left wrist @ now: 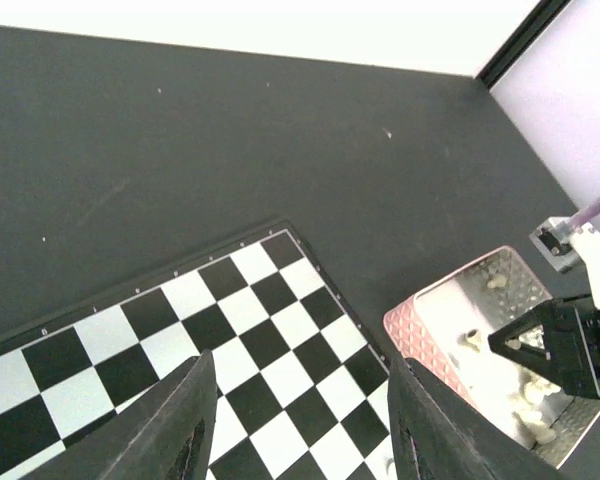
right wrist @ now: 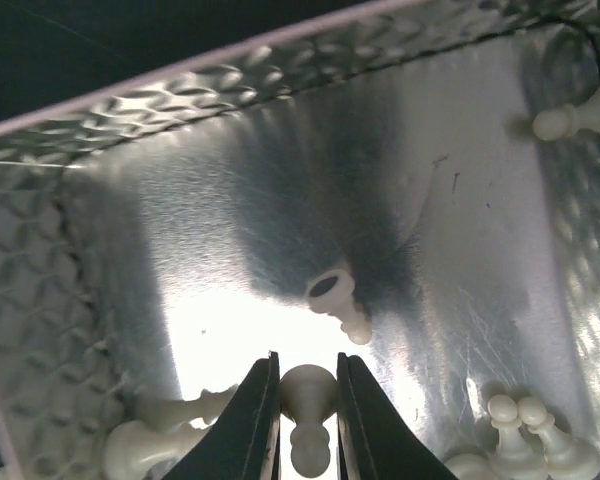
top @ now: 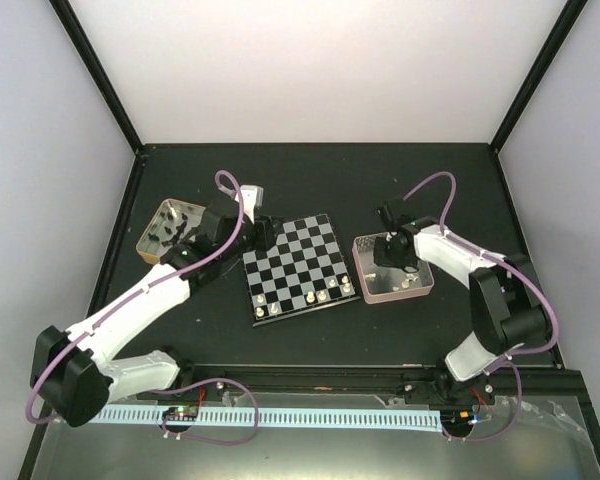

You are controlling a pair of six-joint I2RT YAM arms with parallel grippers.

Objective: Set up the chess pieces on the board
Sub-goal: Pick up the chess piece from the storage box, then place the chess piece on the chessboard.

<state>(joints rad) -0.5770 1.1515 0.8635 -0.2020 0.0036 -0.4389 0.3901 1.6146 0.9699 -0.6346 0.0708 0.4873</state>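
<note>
The left arm (top: 140,300) stretches forward and inward. Its left gripper (left wrist: 298,380) tilts downward, fingers parted with nothing between them. The right arm (top: 485,290) bends at the elbow and reaches inward, and its right gripper (right wrist: 306,375) points down, pinching a cream chess piece (right wrist: 308,398).

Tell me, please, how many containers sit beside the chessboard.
2: a gold-rimmed tin holding black pieces left of the board, and a pink tray holding white pieces on its right. None seems hidden.
</note>
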